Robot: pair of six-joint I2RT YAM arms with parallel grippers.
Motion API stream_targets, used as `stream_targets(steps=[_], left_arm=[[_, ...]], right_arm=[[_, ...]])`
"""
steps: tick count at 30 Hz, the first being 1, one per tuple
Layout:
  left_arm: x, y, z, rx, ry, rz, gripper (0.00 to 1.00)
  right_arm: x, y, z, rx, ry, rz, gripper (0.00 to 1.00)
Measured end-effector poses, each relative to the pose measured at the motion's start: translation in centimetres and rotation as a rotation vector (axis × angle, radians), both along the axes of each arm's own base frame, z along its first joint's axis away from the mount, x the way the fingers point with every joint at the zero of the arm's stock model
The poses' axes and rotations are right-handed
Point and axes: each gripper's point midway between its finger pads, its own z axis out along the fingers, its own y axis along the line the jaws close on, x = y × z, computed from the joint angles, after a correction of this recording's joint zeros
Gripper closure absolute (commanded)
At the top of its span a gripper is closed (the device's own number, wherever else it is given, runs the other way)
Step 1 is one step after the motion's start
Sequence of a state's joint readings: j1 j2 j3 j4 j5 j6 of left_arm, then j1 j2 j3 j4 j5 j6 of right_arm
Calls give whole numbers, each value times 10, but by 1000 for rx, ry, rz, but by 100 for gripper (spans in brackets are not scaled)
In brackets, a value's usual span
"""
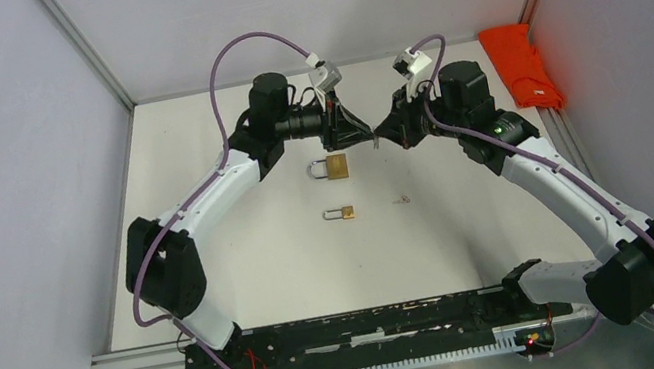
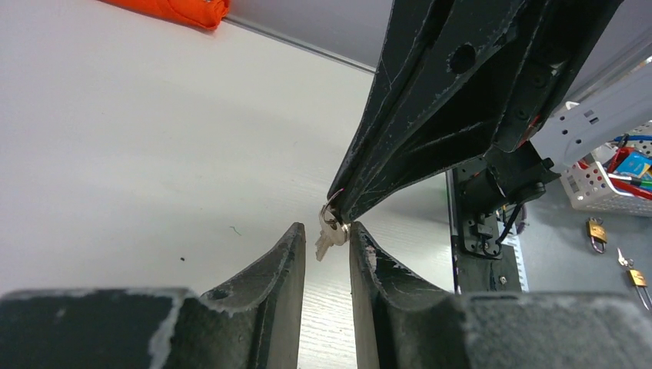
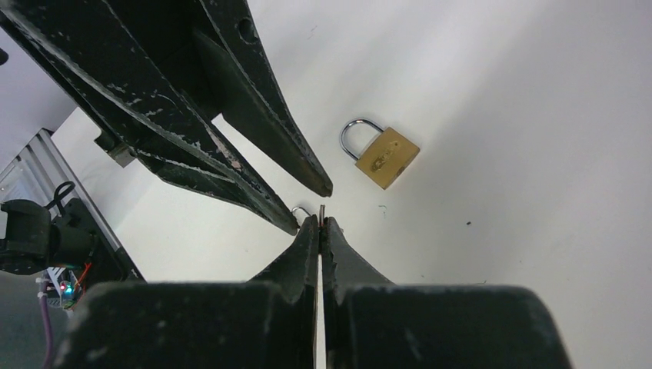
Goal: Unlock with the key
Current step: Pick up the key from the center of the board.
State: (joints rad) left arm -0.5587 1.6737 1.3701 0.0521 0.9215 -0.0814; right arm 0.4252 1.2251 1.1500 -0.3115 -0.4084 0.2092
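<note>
A small silver key (image 2: 330, 238) on a ring hangs in the air, pinched by its head in the tips of my right gripper (image 3: 319, 221), which is shut on it. In the right wrist view only the key's thin edge (image 3: 321, 209) shows. My left gripper (image 2: 324, 227) faces the right one tip to tip, open, its fingers standing either side of the key without clamping it. Both grippers (image 1: 375, 132) meet above the table's back middle. The large brass padlock (image 1: 332, 167) lies flat on the table just in front of them, also in the right wrist view (image 3: 387, 156).
A smaller brass padlock (image 1: 341, 212) lies nearer the arms, with a tiny pinkish item (image 1: 400, 199) to its right. An orange cloth (image 1: 521, 64) lies along the back right wall. Grey walls close the table on three sides.
</note>
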Motion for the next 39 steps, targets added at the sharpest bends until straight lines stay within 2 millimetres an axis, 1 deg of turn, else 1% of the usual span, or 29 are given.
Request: stream_targets(steps=[6, 13, 18, 23, 29, 39], left_arm=[[-7, 0, 2, -8, -4, -40, 66], [-18, 2, 14, -29, -26, -83, 66], [-21, 3, 19, -38, -37, -94, 66], [-21, 2, 19, -44, -45, -96, 66], [-12, 2, 19, -38, -60, -53, 66], [-7, 3, 18, -31, -67, -24, 66]], right_arm=[[-1, 3, 7, 16, -10, 12, 100], [2, 5, 27, 44, -51, 15, 100], [2, 8, 38, 63, -66, 26, 100], [-1, 11, 41, 78, -62, 42, 100], [-3, 14, 41, 82, -59, 52, 100], [-4, 15, 41, 84, -57, 52, 100]])
